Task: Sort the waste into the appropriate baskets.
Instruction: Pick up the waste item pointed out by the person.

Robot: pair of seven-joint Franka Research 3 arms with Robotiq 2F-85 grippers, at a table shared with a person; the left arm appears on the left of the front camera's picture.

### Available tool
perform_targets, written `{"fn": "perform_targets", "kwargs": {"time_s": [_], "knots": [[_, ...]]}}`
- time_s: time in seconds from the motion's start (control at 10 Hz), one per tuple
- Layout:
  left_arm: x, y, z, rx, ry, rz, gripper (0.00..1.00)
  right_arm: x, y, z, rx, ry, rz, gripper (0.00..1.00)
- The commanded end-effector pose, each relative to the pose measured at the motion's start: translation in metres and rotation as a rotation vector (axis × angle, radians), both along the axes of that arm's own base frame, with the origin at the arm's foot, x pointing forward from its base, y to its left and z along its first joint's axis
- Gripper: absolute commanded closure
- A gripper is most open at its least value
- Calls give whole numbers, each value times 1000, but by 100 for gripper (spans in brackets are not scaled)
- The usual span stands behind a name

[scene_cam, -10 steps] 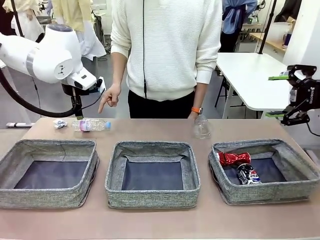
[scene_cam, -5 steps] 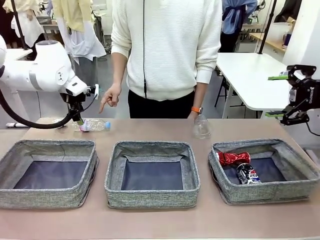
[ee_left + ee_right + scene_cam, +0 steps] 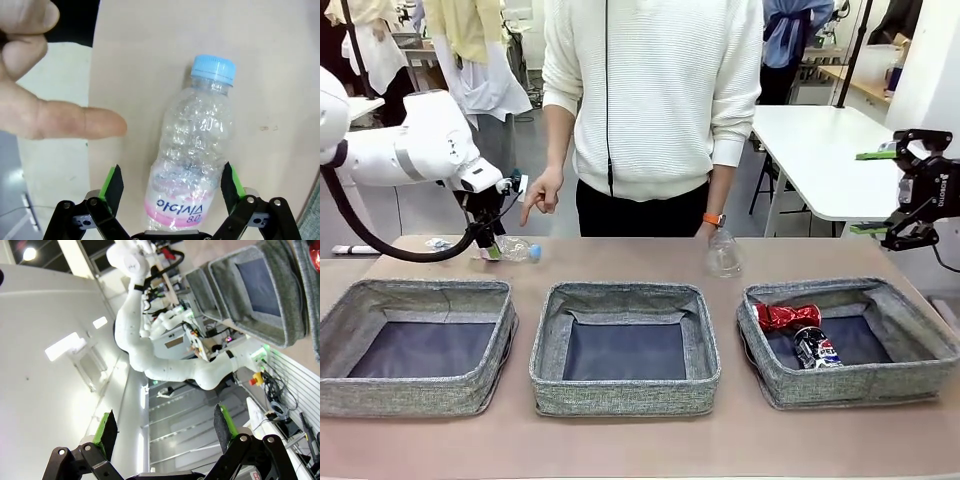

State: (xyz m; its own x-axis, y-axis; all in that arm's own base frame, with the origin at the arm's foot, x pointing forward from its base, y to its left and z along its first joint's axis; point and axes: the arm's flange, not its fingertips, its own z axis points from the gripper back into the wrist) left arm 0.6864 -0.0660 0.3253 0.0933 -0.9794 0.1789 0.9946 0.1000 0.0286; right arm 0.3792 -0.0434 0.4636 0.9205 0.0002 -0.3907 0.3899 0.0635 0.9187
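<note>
Camera-ward of both claws, three grey baskets sit in a row along the desk (image 3: 740, 440). Of these, the left basket (image 3: 410, 395) lies just in front of the left claw (image 3: 488, 243). Forward and to that claw's right sits the middle basket (image 3: 620, 395). Below and forward of the right claw (image 3: 872, 191) sits the right basket (image 3: 860, 385).

Two cans lie in the right basket. A red can (image 3: 788, 316) is toward its back left, with the Pepsi can (image 3: 815, 348) just in front. They lie close; whether they touch I cannot tell.

Far strip of desk, left claw: down low, jaws wide, straddling the bottle (image 3: 197, 145) at its pink-label end. Lying on its side on the desk, the bottle has its blue cap pointing away from the claw. One pad stands clear of the plastic. Just beside the plastic is the other pad, contact uncertain. Not clamped.

Just to that claw's left, on the desk, is a paper wad (image 3: 438, 243).

Up and right of the left claw, the person's hand (image 3: 540, 195) points down. From the wrist, its fingertip is near the bottle's middle, apart from it.

Between the two claws, nearer the right one, a plastic container (image 3: 724, 255) stands on the far strip. At its top is the person's other hand (image 3: 712, 228); touching or just behind, I cannot tell.

Right claw: raised beyond the desk's right end, well apart from the waste, jaws wide.
</note>
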Motion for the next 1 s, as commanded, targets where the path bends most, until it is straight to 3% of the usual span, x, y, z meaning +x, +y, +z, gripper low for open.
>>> {"fn": "perform_targets", "kwargs": {"time_s": [0.0,0.3,0.4,0.5,0.6,0.7,0.9], "knots": [[14,1,4,-20,22,-49,0,2,1,3,5,-9,-10,0],[14,6,3,6,27,-60,0,2,1,3,5,-9,-10,0],[12,6,3,17,26,-74,58,2,1,3,5,-9,-10,0],[10,5,3,36,31,-76,58,2,1,3,5,-9,-10,0],[9,6,3,37,37,-84,100,2,1,3,5,-9,-10,0],[9,7,2,41,43,-82,63,2,1,3,5,-9,-10,0],[6,8,2,78,56,-89,63,2,1,3,5,-9,-10,0]]}}
